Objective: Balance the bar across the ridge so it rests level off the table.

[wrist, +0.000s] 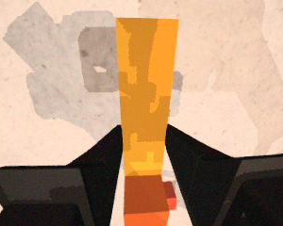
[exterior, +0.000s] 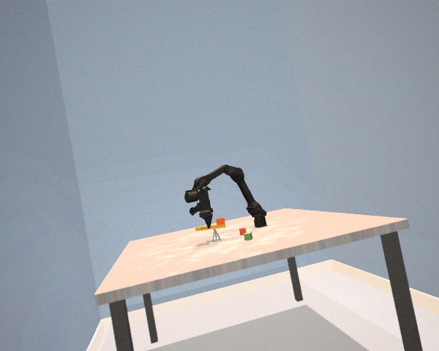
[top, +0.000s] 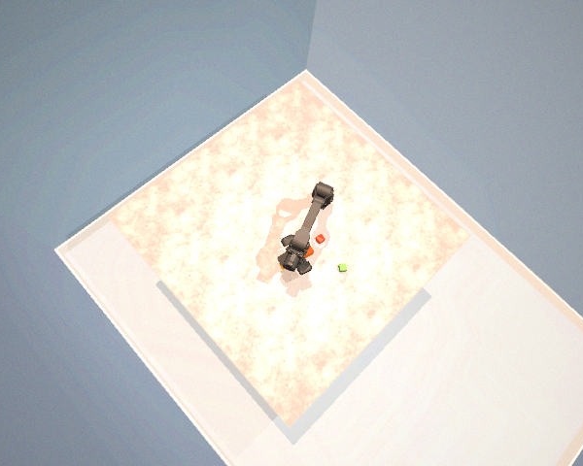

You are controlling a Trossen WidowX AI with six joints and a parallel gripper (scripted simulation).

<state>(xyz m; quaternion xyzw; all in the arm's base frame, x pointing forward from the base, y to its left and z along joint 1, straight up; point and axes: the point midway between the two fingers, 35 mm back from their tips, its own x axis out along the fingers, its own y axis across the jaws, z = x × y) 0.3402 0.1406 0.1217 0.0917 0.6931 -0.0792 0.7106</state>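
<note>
My gripper (exterior: 208, 227) (wrist: 142, 129) is shut on the orange-yellow bar (exterior: 200, 228) (wrist: 146, 71), with a fingertip on each side. The bar is off the table and looks close to level. An orange-red block (exterior: 220, 221) (wrist: 145, 194) (top: 309, 250) sits on top of the bar at the end nearer the arm's base. The ridge (exterior: 215, 235), a small grey stand with a narrow top, stands on the table under the bar, on the block's side of my fingers. In the exterior view its top is very near the bar's underside; whether they touch I cannot tell. The wrist view does not show the ridge.
A small red cube (top: 320, 238) (exterior: 242, 231) (wrist: 171, 195) lies on the table (top: 222, 211) (exterior: 287, 241) between the bar and the arm's base. A green cube (top: 342, 267) (exterior: 248, 235) lies to the right of the ridge in the exterior view.
</note>
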